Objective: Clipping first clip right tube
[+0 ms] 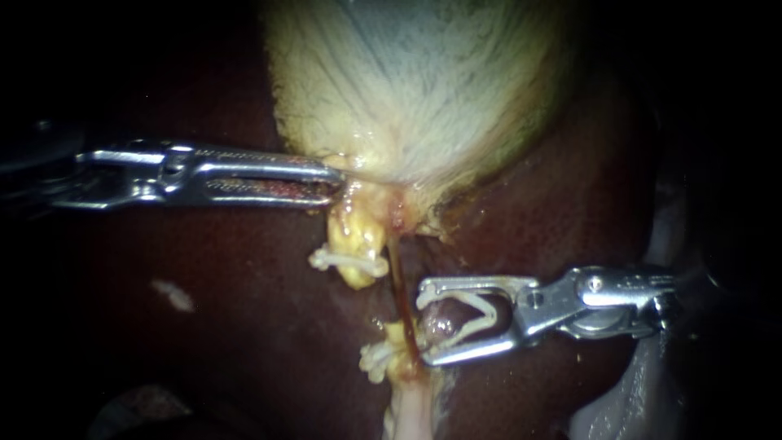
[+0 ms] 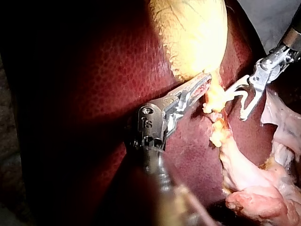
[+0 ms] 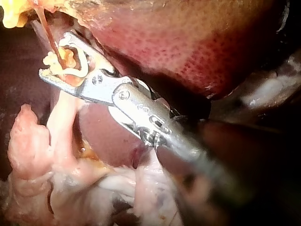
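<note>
- Endoscope view: the right instrument [image 1: 423, 322] has its jaws spread wide, both bearing on a white clip [image 1: 489, 315] whose mouth meets the thin red right tube [image 1: 401, 293].
- Just beside it, the yellowish left tube [image 1: 358, 236], already cut in two, carries three set clips [image 1: 350, 261].
- Farther off, the left instrument [image 1: 336, 183] pinches the gallbladder [image 1: 423, 90] at its lower end, over dark liver [image 1: 244, 285].

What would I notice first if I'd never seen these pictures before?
Probably the pale, yellowish gallbladder, glowing at the top middle of the endoscope view against the dark red liver. Next comes the shiny right instrument below it. Its end effector holds a white clip wide open at a thin red tube.
</note>
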Robot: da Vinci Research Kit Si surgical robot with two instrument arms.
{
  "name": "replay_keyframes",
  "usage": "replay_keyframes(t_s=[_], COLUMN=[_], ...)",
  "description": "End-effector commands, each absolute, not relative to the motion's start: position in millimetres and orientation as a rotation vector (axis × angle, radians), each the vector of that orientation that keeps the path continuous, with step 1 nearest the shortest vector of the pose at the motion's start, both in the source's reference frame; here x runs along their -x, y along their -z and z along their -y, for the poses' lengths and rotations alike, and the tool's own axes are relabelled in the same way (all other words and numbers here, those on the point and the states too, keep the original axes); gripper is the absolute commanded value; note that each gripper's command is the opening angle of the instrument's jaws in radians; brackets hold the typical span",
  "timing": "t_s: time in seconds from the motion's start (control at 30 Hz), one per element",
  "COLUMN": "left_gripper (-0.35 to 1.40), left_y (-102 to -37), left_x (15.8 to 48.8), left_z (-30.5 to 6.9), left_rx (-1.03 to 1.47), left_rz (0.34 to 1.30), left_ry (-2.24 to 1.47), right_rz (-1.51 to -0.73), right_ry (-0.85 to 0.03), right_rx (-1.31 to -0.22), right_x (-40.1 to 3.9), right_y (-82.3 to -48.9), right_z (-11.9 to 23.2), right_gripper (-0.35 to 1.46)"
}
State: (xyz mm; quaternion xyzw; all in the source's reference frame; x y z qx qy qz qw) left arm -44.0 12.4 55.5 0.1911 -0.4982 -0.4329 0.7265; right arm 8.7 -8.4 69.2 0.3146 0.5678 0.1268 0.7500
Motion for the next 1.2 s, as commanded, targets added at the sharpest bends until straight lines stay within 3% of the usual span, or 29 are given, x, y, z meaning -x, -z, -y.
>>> replay_keyframes(t_s=[0.03, 0.47, 1.2], left_gripper=[-0.35, -0.35, -0.35], left_y=[-55.5, -55.6, -56.0], left_x=[44.1, 44.2, 44.2], left_z=[-12.3, -12.4, -12.3], left_rx=[-0.422, -0.422, -0.420], left_rz=[1.099, 1.099, 1.099], left_ry=[0.954, 0.954, 0.953], right_rz=[-1.241, -1.242, -1.169], right_ry=[-0.278, -0.246, -0.263], right_rx=[-0.686, -0.708, -0.757], right_x=[-9.1, -11.3, -10.5], right_y=[-69.3, -68.6, -71.6], right_z=[8.7, 11.4, 13.9], right_gripper=[0.54, 0.55, 0.42])
